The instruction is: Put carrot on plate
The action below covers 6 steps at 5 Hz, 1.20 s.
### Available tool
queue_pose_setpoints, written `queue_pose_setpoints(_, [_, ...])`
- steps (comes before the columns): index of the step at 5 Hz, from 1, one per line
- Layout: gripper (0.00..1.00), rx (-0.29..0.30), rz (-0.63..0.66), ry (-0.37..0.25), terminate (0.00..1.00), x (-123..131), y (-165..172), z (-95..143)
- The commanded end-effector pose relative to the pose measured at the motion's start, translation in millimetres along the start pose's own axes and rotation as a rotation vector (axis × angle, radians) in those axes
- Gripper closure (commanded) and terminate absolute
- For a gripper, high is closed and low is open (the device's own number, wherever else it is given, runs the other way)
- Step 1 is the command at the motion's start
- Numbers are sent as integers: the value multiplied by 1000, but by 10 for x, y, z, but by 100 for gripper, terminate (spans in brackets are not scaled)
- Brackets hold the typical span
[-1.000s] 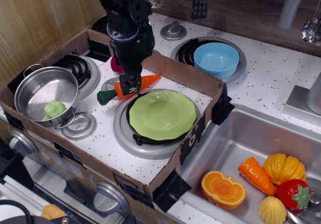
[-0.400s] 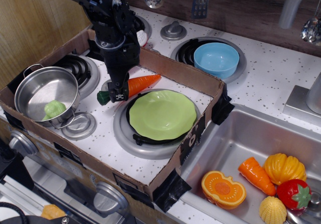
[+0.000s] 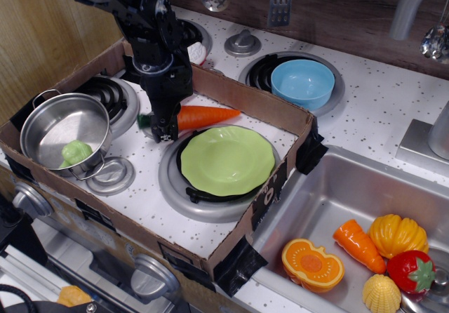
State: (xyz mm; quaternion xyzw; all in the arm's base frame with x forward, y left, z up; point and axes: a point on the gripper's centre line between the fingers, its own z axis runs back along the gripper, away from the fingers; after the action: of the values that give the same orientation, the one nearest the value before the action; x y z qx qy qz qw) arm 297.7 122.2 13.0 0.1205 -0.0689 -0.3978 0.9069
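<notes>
Look at the carrot first: a second ago it lay tilted, its orange tip pointing up and right and its green stem down at the lower left. Now it lies close to level, just above the upper left rim of the light-green plate, tip pointing right toward the centre of the frame. The stem end has swung toward the back as the tool moved left and slightly lower over the same second.

You have the tool closed on the carrot at its green stem end; the fingers straddle the junction of green and orange, and the dark arm hides most of the stem. I cannot tell whether the carrot is clear of the bench or whether it still touches the white speckled surface inside the cardboard tray.

For the task, this reads as the grasp taken, with the placement not yet done: the carrot is beside the plate, not on it. The plate is empty and sits on the burner at centre frame. Your next move would likely be to bring the carrot up and over the plate. Holding by one end, expect the long body to swing or droop.
</notes>
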Motion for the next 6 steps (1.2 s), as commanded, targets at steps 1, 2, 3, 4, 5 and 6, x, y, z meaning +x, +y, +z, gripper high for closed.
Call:
queue_pose_setpoints(1, [100,63,-6,51,0,66,123,244])
queue_pose_setpoints(2, [100,89,-15,83,0,81,166,436])
queue_pose_setpoints(3, [100,108,-10,123,0,95,204,655])
queue_pose_setpoints(4, [100,135,23,162,0,117,263,948])
queue_pose_setpoints(5, [100,108,103,204,0,184,98,1163])
queue_pose_setpoints(6, [100,88,168,202,0,184,-312,1032])
